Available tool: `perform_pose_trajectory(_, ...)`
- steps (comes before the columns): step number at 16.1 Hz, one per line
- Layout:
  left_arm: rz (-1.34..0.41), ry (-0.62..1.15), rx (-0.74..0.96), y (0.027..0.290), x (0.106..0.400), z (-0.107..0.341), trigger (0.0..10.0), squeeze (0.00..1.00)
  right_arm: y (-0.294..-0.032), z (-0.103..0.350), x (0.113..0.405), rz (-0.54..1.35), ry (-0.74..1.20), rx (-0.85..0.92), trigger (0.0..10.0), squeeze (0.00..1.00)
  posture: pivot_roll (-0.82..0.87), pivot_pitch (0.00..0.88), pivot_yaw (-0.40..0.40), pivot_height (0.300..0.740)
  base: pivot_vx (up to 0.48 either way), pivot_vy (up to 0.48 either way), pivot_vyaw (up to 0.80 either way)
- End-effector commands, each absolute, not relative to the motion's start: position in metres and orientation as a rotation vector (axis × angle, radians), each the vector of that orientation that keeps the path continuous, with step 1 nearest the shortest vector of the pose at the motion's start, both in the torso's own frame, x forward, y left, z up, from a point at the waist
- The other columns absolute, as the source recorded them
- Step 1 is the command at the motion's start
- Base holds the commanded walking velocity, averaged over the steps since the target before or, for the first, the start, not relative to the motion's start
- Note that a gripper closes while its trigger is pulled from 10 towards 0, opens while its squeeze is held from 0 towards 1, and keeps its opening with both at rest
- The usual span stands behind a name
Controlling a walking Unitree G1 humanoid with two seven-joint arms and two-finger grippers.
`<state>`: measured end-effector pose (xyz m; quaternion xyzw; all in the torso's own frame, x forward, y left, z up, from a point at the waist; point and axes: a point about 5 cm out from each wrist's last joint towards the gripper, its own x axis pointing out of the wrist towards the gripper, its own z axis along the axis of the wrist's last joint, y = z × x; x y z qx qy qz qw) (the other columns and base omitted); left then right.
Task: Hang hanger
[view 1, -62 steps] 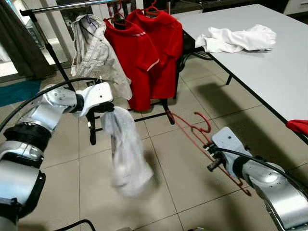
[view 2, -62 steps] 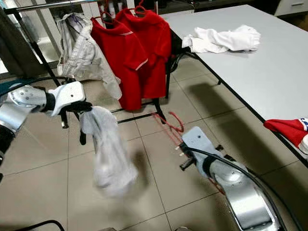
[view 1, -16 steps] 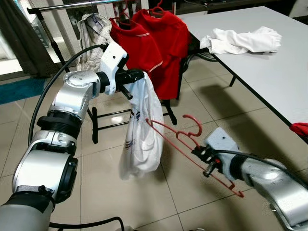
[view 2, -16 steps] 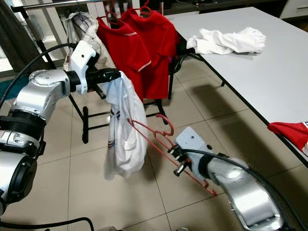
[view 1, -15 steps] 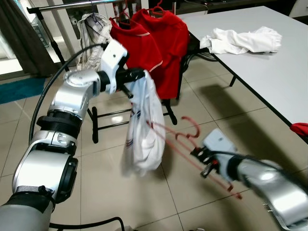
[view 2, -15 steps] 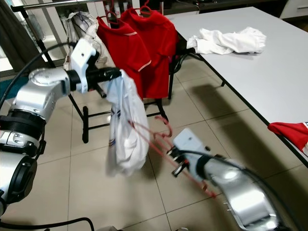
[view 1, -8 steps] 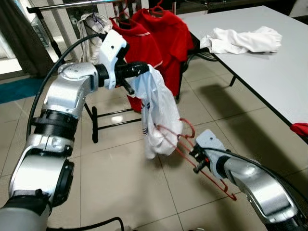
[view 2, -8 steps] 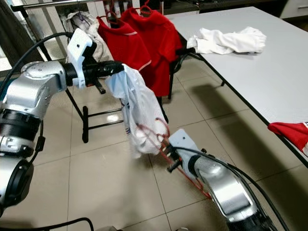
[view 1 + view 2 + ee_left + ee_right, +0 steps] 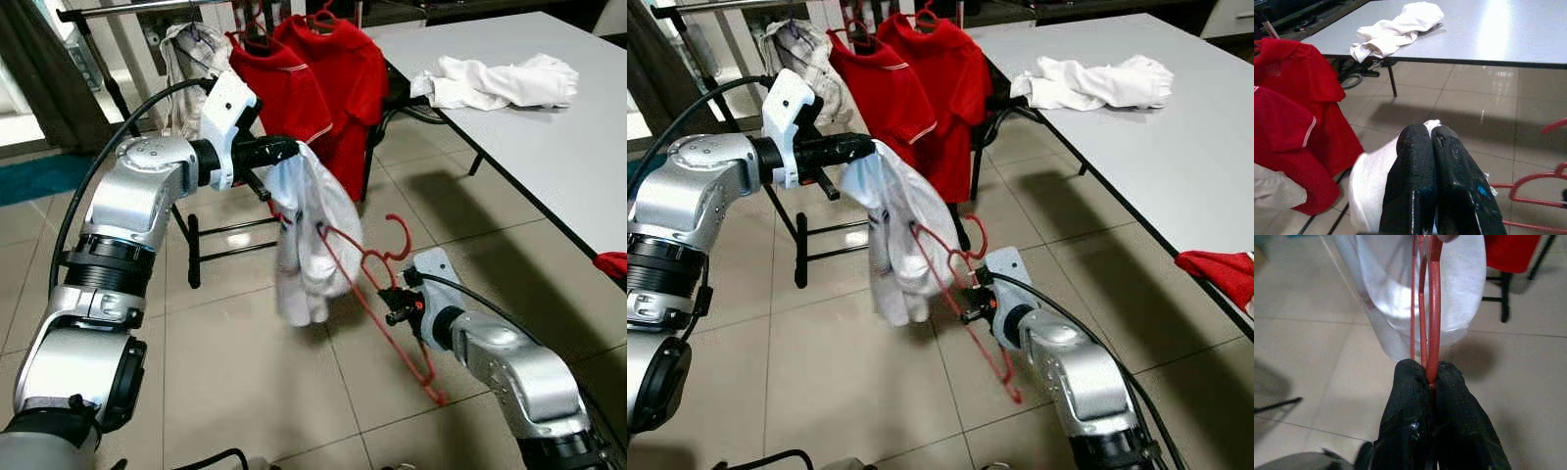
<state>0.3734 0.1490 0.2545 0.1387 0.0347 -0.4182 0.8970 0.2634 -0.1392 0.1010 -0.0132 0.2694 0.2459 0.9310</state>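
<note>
My left gripper (image 9: 284,153) is shut on the top of a white garment (image 9: 309,235), which hangs limp over the tiled floor in front of the clothes rack. Its black fingers (image 9: 1418,147) are pressed together on the cloth. My right gripper (image 9: 392,305) is shut on a red hanger (image 9: 345,262), held close to the garment's right side. The hanger's upper end touches the cloth and its hook (image 9: 397,235) points up. In the right wrist view the red hanger (image 9: 1433,308) runs straight from the fingers up against the white garment (image 9: 1386,293).
A clothes rack (image 9: 127,8) behind holds two red shirts (image 9: 323,69) and a pale shirt (image 9: 186,59). A grey table (image 9: 549,137) on the right bears a white heap of clothes (image 9: 495,80); a red cloth (image 9: 612,262) lies at its near edge.
The right gripper has brought the hanger left, tilting it more upright against the garment. The left gripper has kept its hold; the garment swung and bunched up.
</note>
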Motion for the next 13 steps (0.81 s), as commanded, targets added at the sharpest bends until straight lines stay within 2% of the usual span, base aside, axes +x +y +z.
perform_pose_trajectory(1,-0.86,0.058,0.296,0.149,0.373,0.258,0.0,0.0,-0.136,0.104,0.26,0.535,0.54,0.023,10.0,0.0,-0.08,0.055,0.064,0.74,0.0,0.0,0.0)
perform_pose_trajectory(6,-0.936,0.017,0.203,0.139,0.363,0.268,0.0,0.0,-0.132,0.083,0.26,0.501,0.638,0.091,10.0,0.0,-0.08,0.054,0.063,0.74,0.0,0.0,0.0)
perform_pose_trajectory(9,-0.95,0.036,0.233,0.14,0.355,0.263,0.0,0.0,-0.141,0.074,0.264,0.386,0.659,0.164,10.0,0.0,-0.08,0.05,0.057,0.74,0.0,0.0,0.0)
perform_pose_trajectory(13,-0.867,0.067,0.293,0.153,0.346,0.246,0.0,0.0,-0.163,0.069,0.261,0.218,0.665,0.325,10.0,0.0,-0.1,0.036,0.051,0.74,0.0,0.0,0.0)
